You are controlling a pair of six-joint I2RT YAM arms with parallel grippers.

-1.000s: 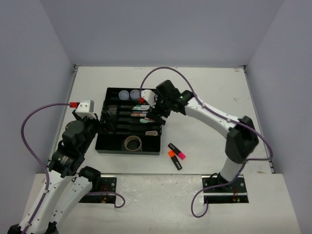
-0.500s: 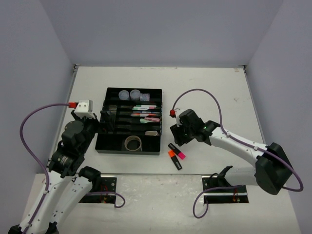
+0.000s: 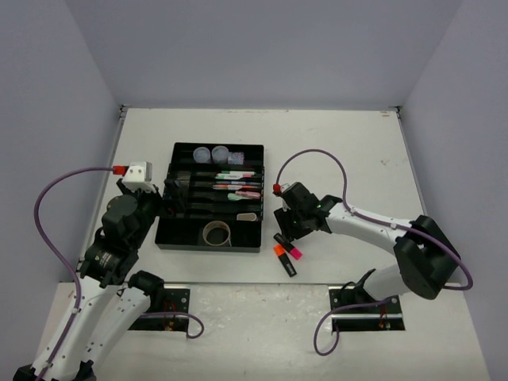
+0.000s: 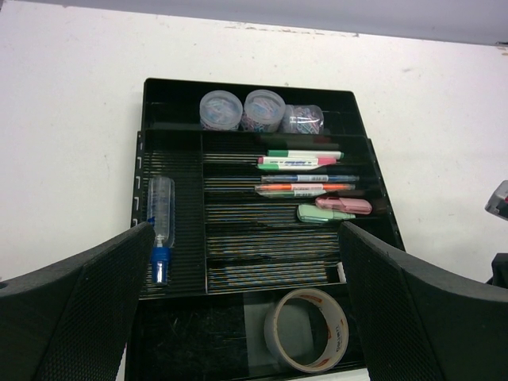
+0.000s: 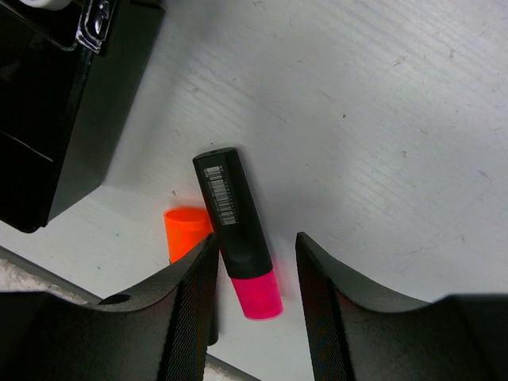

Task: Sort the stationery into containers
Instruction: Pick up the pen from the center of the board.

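Two highlighters lie side by side on the table, right of the black organiser tray [image 3: 208, 248]. The pink highlighter [image 5: 235, 216] has a black body and lies between the fingers of my right gripper [image 5: 255, 240], which is open and narrow; a gap shows on its right side. The orange highlighter [image 5: 184, 230] lies just outside the left finger. My left gripper [image 4: 246, 238] hovers wide open over the tray's left edge, holding nothing. In the tray [image 4: 246, 83] lie a grey tape roll [image 4: 275, 337], a blue-capped tube [image 4: 160, 213], thin pens [image 4: 305, 178], green [image 4: 321, 213] and pink highlighters and clear tubs [image 4: 221, 109].
The tray's right wall [image 5: 95, 143] is close to the left of my right gripper. Bare white table [image 3: 349, 151] stretches to the right and behind. Grey walls enclose the table on three sides.
My right arm left the tray's right side, swung to the table and came down over the pink highlighter. Its jaws narrowed from wide open. The left arm stayed still.
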